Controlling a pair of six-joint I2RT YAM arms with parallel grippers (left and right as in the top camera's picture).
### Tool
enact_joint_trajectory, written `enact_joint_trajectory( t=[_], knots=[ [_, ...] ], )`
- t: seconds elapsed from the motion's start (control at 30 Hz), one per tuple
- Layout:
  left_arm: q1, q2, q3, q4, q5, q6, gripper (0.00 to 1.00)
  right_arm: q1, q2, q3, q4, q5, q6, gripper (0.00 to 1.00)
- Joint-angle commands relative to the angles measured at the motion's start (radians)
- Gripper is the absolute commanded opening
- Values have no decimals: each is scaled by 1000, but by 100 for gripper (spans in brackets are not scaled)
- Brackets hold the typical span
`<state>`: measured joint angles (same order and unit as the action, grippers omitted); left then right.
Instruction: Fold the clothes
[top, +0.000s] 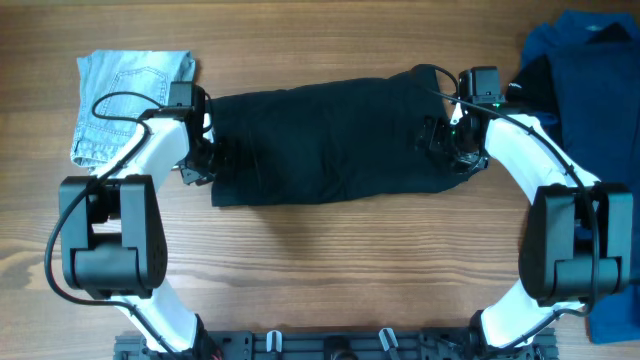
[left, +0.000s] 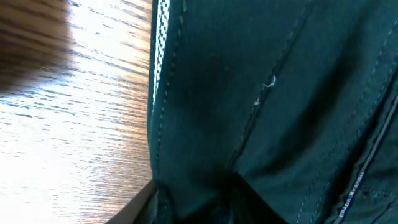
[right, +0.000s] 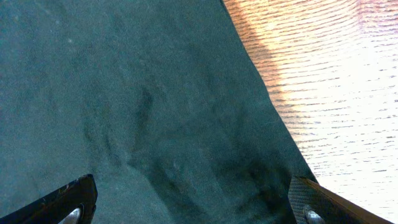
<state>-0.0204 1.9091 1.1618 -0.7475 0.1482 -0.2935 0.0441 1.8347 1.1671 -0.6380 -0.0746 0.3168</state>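
The black shorts (top: 330, 140) lie spread mid-frame, apparently for folding. The right fingers (right: 68, 202) gape wide over the cloth; whether the left fingers (top: 196, 165) grip cannot be told.

I judge this a robotics test bench, not a home. A pale wood-grain tabletop (top: 320, 265) carries a black metal mounting rail (top: 330, 346) with a white-and-black jointed left arm (top: 110, 230) and a matching right arm (top: 575, 240), both with exposed cabling. A plain matte black fabric garment (top: 330, 140) lies between them.

shorts (top: 330, 140) between denim (top: 125, 95) and, seemingly, other garments (top: 585, 70)
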Motion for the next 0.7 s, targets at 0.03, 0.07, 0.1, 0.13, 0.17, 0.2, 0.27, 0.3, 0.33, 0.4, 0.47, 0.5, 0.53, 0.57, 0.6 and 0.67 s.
enact_joint_trajectory(
  t=[0.03, 0.07, 0.1, 0.13, 0.17, 0.2, 0.27, 0.3, 0.33, 0.4, 0.47, 0.5, 0.53, 0.57, 0.6, 0.67],
  knots=[
    [-15, 66, -53, 0, 45, 2, 18, 2, 21, -4, 1, -28, 0, 99],
    [-15, 66, -53, 0, 45, 2, 15, 2, 21, -4, 1, -31, 0, 99],
    [-15, 66, -53, 0, 45, 2, 12, 2, 21, -4, 0, -31, 0, 99],
    [-15, 66, -53, 0, 42, 2, 10, 2, 21, -4, -2, -31, 0, 99],
    [-15, 66, -53, 0, 41, 2, 9, 2, 21, -4, -2, -32, 1, 97],
    [-15, 66, -53, 0, 41, 2, 8, 2, 21, -4, -2, -45, -1, 88],
    [-15, 66, -53, 0, 40, 2, 6, 2, 20, 8, -4, -83, -3, 84],
    [-15, 66, -49, 0, 18, 2, 4, 2, 18, 26, -15, -130, -16, 83],
    [-15, 65, -43, -3, -5, 2, 4, 2, 14, 44, -29, -211, -72, 79],
    [-15, 59, -21, -21, -39, 2, 4, 2, 8, 60, -38, -345, -108, 65],
    [-17, 37, 36, -63, -41, 2, 4, 3, 7, 59, -27, -474, -103, 36],
    [-17, 21, 58, -80, -41, 3, 4, 6, 7, 58, -24, -522, -98, 25],
    [-17, 3, 82, -95, -41, 3, 4, 11, 7, 58, -23, -533, -80, 17],
    [-17, -14, 107, -107, -41, 3, 4, 24, 7, 53, -13, -531, -55, 4],
    [-17, -32, 130, -117, -41, 3, 4, 35, 7, 48, -3, -524, -43, 4],
    [-17, -64, 188, -153, -41, 11, 4, 58, 7, 31, 22, -516, 5, 4]
  ],
)
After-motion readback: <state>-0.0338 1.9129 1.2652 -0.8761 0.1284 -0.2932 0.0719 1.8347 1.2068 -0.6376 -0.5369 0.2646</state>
